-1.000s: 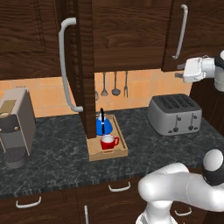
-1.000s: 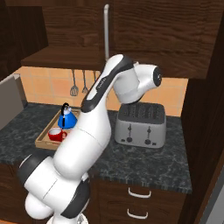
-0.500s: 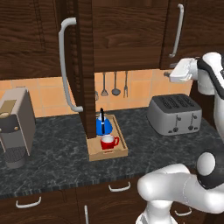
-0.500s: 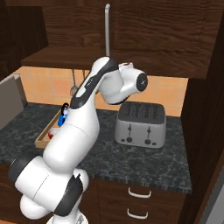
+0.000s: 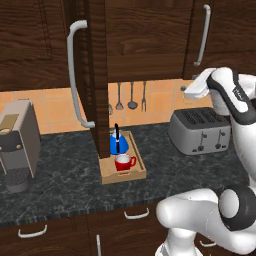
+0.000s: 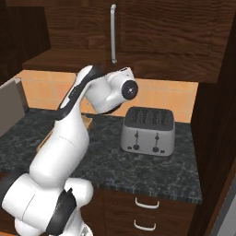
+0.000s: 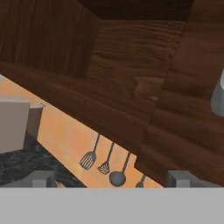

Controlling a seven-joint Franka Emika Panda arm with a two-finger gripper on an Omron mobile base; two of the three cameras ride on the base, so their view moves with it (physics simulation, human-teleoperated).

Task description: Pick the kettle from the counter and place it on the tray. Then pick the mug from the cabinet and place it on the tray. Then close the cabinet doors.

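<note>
Nearest, on the dark marbled worktop (image 5: 60, 190), a light wooden tray (image 5: 123, 175) carrying the red mug (image 5: 123, 162) at its front and the blue kettle (image 5: 118, 144) just behind it, the two close together, whether touching impossible to tell. To the left along the same worktop, a grey coffee machine (image 5: 17, 142); to the right, a silver toaster (image 5: 199, 131). Standing edge-on right above the tray, an open cabinet door (image 5: 96, 75) with a long silver bar handle (image 5: 74, 75), swung out over the worktop. Higher and well off to the right of the tray, the end effector (image 5: 192, 90) raised level with the bottom edge of the wall cabinet (image 5: 150, 40), above the toaster, apart from mug and kettle alike. Fingers (image 7: 42, 178) spread wide with nothing between them, pointing at dark wood grain. Farthest back, against the orange tiled wall, hanging utensils (image 5: 126, 97) beneath the cabinet.
</note>
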